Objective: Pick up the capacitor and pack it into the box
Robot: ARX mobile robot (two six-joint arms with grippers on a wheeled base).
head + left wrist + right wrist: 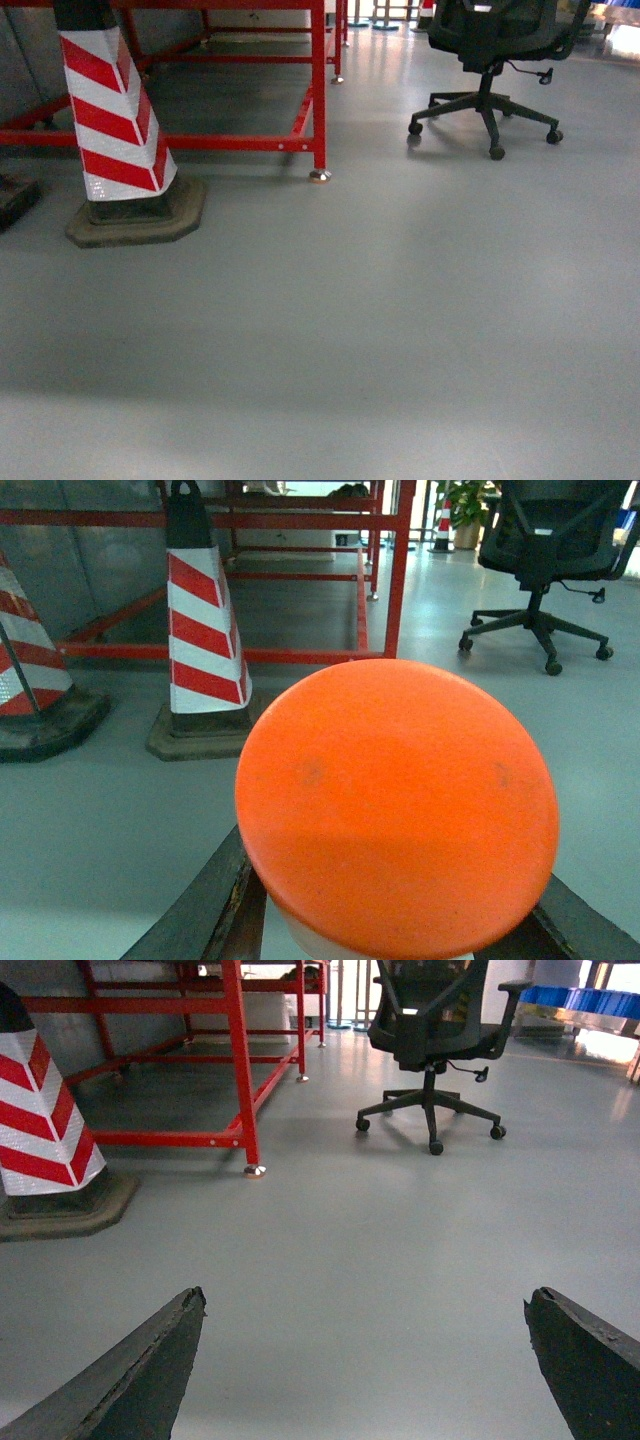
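Grey floor (400, 330) open between red rack (318, 90) and chair (490, 50).

Cone (113, 115) left of chair (490, 60)

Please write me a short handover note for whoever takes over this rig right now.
Left claw: shut on a round orange-capped object with a whitish body, presumably the capacitor, held up in front of the wrist camera.
Right claw: open and empty above the grey floor.
The box is in none of the three views; red-and-white striped traffic cones, a red metal frame and a black office chair show.
Done: pick. Left: find the box and pack.
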